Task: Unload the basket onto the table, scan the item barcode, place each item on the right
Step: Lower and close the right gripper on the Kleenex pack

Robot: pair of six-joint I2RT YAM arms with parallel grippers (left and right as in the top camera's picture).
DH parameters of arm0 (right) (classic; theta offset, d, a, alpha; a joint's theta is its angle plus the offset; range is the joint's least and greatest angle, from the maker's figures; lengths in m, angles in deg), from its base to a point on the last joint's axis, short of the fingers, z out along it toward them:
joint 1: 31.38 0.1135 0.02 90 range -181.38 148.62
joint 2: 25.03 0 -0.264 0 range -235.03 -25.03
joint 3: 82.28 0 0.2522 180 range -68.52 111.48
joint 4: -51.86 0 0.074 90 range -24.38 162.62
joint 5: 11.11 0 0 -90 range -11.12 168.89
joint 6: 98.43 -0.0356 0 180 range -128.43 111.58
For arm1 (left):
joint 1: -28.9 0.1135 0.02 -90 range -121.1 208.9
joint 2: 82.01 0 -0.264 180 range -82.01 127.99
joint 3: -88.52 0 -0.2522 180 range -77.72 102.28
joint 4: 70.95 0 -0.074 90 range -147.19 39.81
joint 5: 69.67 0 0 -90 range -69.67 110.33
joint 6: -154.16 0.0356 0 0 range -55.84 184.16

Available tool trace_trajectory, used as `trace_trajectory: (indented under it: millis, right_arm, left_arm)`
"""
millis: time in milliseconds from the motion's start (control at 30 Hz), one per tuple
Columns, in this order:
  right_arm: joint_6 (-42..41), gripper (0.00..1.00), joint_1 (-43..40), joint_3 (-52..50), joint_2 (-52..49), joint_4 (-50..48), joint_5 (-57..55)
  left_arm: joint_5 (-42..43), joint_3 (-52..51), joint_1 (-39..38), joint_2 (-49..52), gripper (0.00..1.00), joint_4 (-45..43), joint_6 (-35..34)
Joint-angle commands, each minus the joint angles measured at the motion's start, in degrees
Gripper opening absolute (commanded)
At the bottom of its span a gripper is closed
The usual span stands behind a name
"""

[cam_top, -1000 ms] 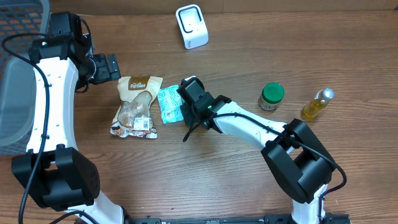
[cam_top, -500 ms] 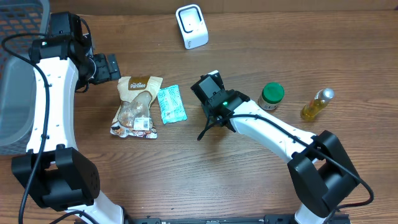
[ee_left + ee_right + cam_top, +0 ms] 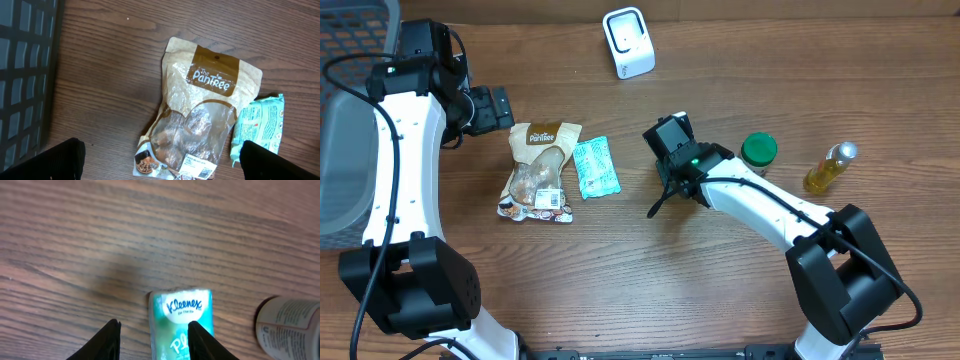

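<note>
The right end effector (image 3: 670,137) hangs part-open and empty, right of centre in the overhead view. It is apart from the tissue pack (image 3: 595,167), which lies flat on the table (image 3: 620,280) just beside the snack pouch (image 3: 538,170). The left end effector (image 3: 498,107) is wide open and empty at the upper left. I cannot see the barcode. A good grip would close across the pack's narrow width, then turn its printed face squarely to the scanner (image 3: 628,42) at the top and hold it steady.

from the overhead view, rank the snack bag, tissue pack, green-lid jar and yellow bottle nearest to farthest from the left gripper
Measured from the left gripper:
1. snack bag, just below it and to the right
2. tissue pack, lying along the bag's right edge
3. green-lid jar, right of centre
4. yellow bottle, far right
</note>
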Motion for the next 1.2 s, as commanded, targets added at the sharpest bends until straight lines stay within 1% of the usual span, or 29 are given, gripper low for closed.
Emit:
trace_trajectory:
  millis: [0, 200, 233, 267, 467, 667, 800, 1000, 1167]
  right_arm:
    - [-0.2, 0.40, -0.5, 3.0, 0.7, 0.0, 0.6]
    - [-0.2, 0.39, -0.5, 2.6, 0.6, 5.2, 1.7]
    - [-0.2, 0.36, -0.5, 1.8, 0.6, 5.3, 1.9]
    - [-0.4, 0.35, -0.5, 1.1, 0.6, 5.4, 1.8]
    - [-0.4, 0.34, -0.6, -4.5, 0.6, 1.0, 1.8]
    - [-0.3, 0.33, -0.7, -7.4, 0.6, -3.5, 1.6]
    - [-0.1, 0.30, -0.7, -7.6, 0.6, -3.7, 1.0]
    - [0.4, 0.30, -0.7, -7.5, 0.6, -4.9, -2.5]
    - [1.2, 0.30, -0.7, -7.5, 0.6, -5.9, -2.5]
  left_arm:
    - [0.2, 1.2, -0.2, -1.4, 1.00, -0.1, -0.6]
    - [0.2, 1.2, -0.2, -1.4, 1.00, -0.1, -0.6]
    - [0.2, 1.2, -0.2, -1.4, 1.00, -0.1, -0.6]
    - [0.2, 1.2, -0.2, -1.4, 0.99, -0.1, -0.6]
    - [0.2, 1.2, -0.2, -1.4, 1.00, -0.1, -0.6]
    - [0.2, 1.2, -0.2, -1.4, 1.00, -0.1, -0.6]
    - [0.2, 1.2, -0.2, -1.4, 1.00, -0.1, -0.6]
    - [0.2, 1.2, -0.2, -1.4, 0.99, -0.1, -0.6]
    - [0.2, 1.2, -0.2, -1.4, 1.00, -0.1, -0.6]
